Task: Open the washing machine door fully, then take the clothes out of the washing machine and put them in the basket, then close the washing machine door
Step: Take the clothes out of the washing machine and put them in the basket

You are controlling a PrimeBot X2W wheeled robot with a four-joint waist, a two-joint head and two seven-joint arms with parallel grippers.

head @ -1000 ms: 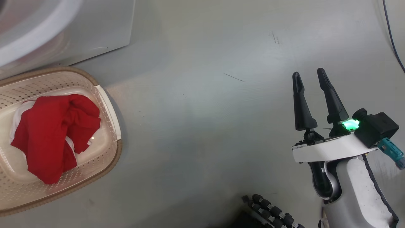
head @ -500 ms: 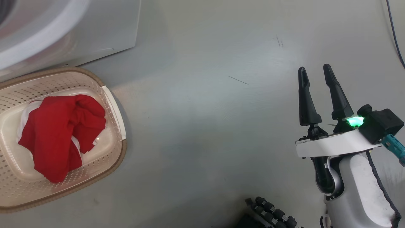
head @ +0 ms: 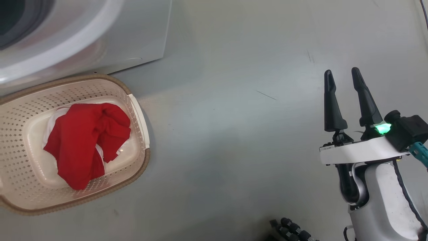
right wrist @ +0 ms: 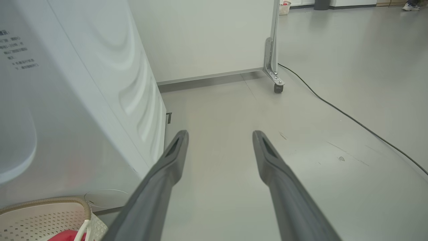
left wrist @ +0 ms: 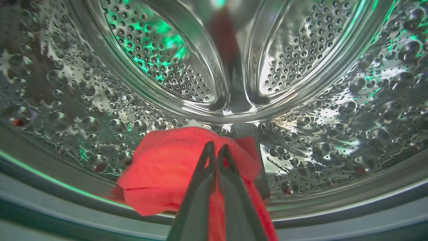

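Red cloth [left wrist: 160,167] shows low in the middle of the left wrist view, held up in the mouth of the steel drum [left wrist: 317,134]. The left gripper [left wrist: 216,146] is closed on it, fingers pressed together with red showing in the thin slit between them. More red clothes [head: 83,140], with some white, sit bunched in the basket [head: 16,140] at the left of the head view, just below the washer [head: 133,33] in the upper left corner. The right gripper [head: 341,71] hangs at the lower right over the floor [head: 234,134], well apart from the basket, its fingers spread and holding nothing. In the right wrist view the washer's white side stands at the left, and a cable [right wrist: 354,121] crosses the floor at the right.
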